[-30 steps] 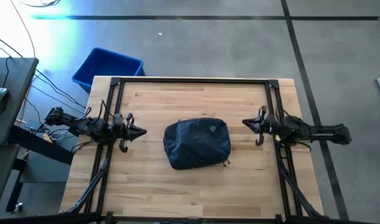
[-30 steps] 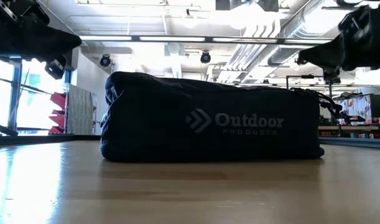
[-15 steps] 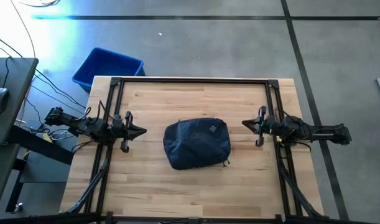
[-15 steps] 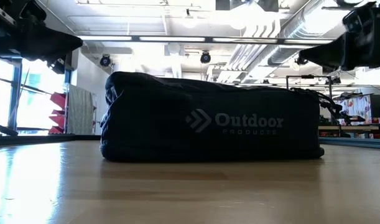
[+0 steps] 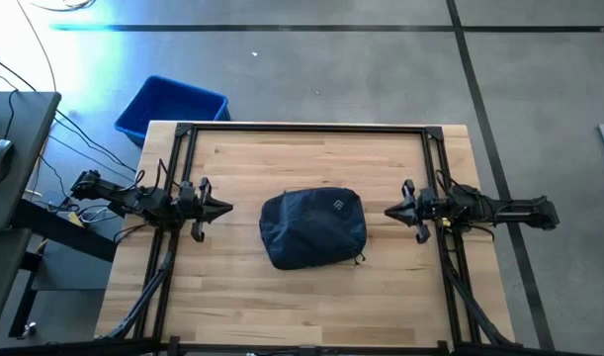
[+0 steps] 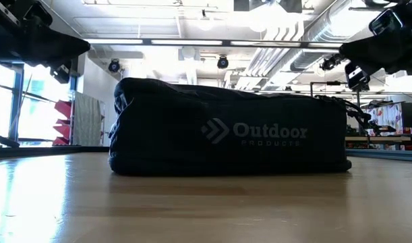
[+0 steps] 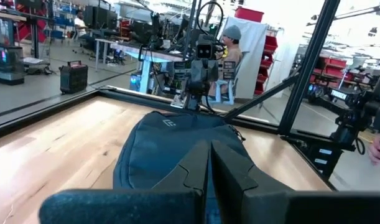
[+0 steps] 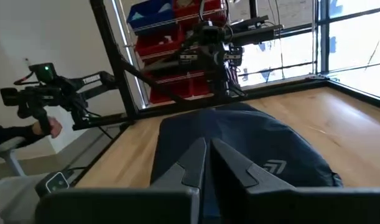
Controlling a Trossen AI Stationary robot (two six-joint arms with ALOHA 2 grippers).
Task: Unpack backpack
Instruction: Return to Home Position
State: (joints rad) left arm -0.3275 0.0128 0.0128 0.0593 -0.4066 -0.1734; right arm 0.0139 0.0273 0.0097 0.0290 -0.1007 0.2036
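Observation:
The backpack point(image 5: 313, 228) is a dark navy soft bag with a small white logo. It lies flat on the middle of the wooden table, also seen in the low view point(image 6: 229, 128), the left wrist view point(image 7: 171, 149) and the right wrist view point(image 8: 252, 143). My left gripper point(image 5: 228, 209) hovers shut to the backpack's left, pointing level at it. My right gripper point(image 5: 388, 211) hovers shut to its right, likewise pointing at it. Neither touches it.
A blue plastic bin point(image 5: 171, 107) stands on the floor beyond the table's far left corner. A black frame point(image 5: 306, 129) runs along the table's far edge and sides. Bare wood lies in front of and behind the backpack. A person's hand point(image 8: 43, 127) shows beyond the table.
My right gripper has rolled about its own axis and swung slightly, staying in place to the backpack's right. The backpack has not moved.

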